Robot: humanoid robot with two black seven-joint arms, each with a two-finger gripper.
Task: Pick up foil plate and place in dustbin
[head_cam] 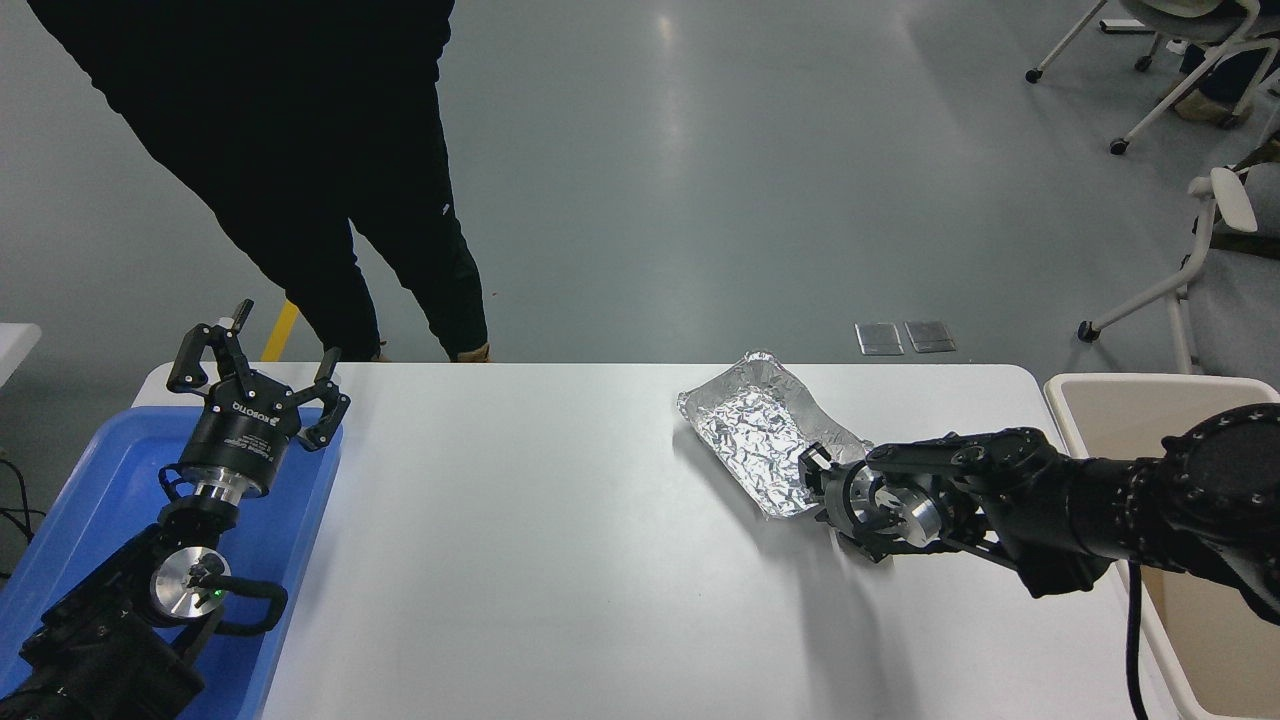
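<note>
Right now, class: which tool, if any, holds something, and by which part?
It cannot be told: the right tool is at the foil plate's near corner; left tool holds nothing.

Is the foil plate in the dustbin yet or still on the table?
Still on the table. The foil plate lies flat there, right tool at its near corner; dustbin stands apart.

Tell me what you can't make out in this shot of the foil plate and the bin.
- Right claw: head view, its own wrist hides the tips; open or shut unclear.
- Foil plate: near corner covered by that claw; contact unclear.
- Dustbin: cut off by the right edge, crossed by the arm.
- Person: cropped by the top edge.
</note>
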